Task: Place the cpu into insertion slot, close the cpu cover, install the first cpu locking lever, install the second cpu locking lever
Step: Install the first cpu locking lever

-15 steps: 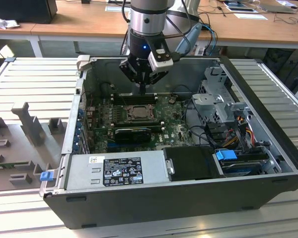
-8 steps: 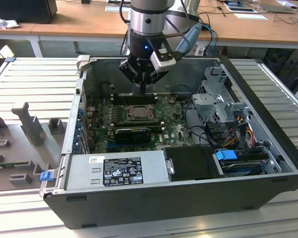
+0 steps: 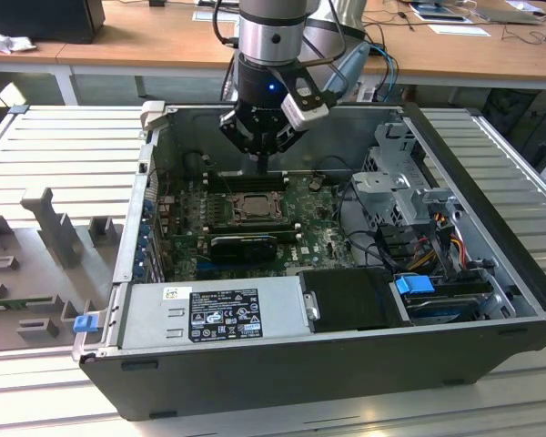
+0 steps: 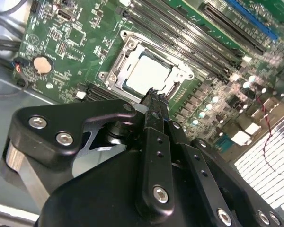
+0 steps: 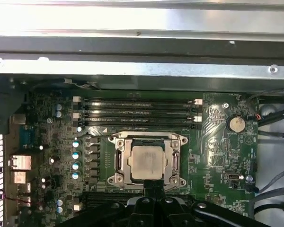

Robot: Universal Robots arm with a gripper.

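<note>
Cpu count stands at one: the small square pale-silver-topped cpu (image 5: 145,162) lies flat in the dark square metal-rimmed insertion slot (image 5: 132,141), ringed by the single thin silvery-grey windowed cpu cover (image 5: 119,163), while the vertical grey robot arm (image 3: 271,41) holds its black gripper (image 4: 155,96), fingers (image 4: 153,111) pinched together on nothing, at the socket's edge.

A silvery, ribbed aluminium table (image 3: 73,146) carries everything. At its centre lies a black metal computer tower case (image 3: 328,382), on its side with the open side up. At nine o'clock from the case, just beside it, a flat grey plastic fixture board (image 3: 27,282) with upright blocks rests on the ribs.
</note>
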